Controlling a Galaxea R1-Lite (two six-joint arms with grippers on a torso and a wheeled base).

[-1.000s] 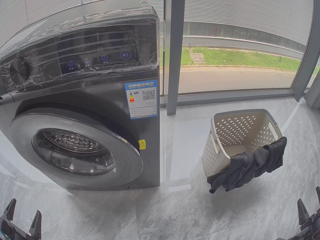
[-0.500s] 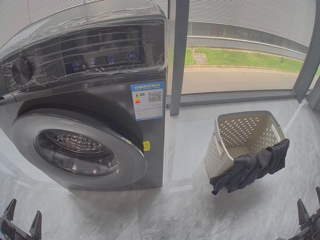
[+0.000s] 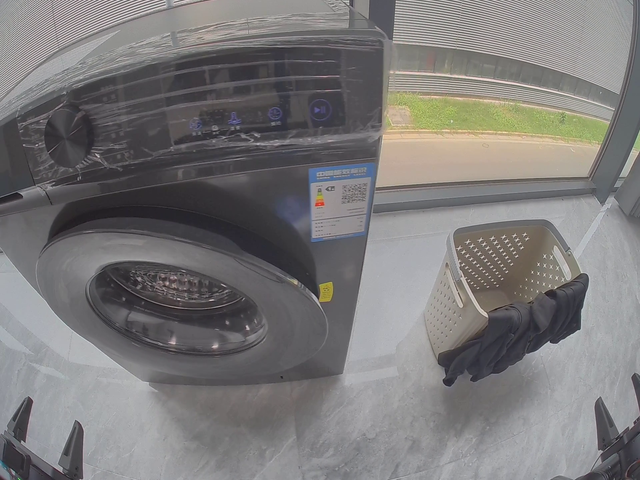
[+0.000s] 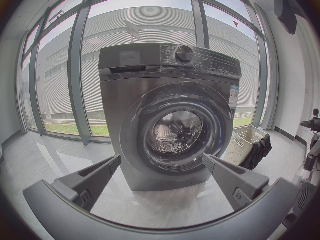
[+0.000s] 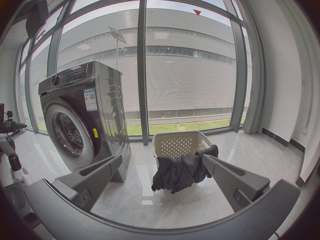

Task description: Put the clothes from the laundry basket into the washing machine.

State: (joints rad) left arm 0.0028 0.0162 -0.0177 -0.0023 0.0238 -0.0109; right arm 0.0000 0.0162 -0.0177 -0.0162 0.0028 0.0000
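I have shifted toward the washing machine point(image 3: 200, 235); the things lie unmoved. The left gripper point(image 3: 52, 413) and right gripper point(image 3: 620, 405) sit low, spread wide and empty. Dark clothes point(image 3: 520, 331) drape over the laundry basket point(image 3: 507, 225) rim, ahead of the right gripper and well apart, likely easing a grab.

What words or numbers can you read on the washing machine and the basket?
Blue-and-white sticker on the washing machine: print too blurred to read.
Control panel: lit symbols, one a play-pause sign; tiny words beneath unreadable.
Yellow sticker: too small to read.
Basket: no writing that I can see.
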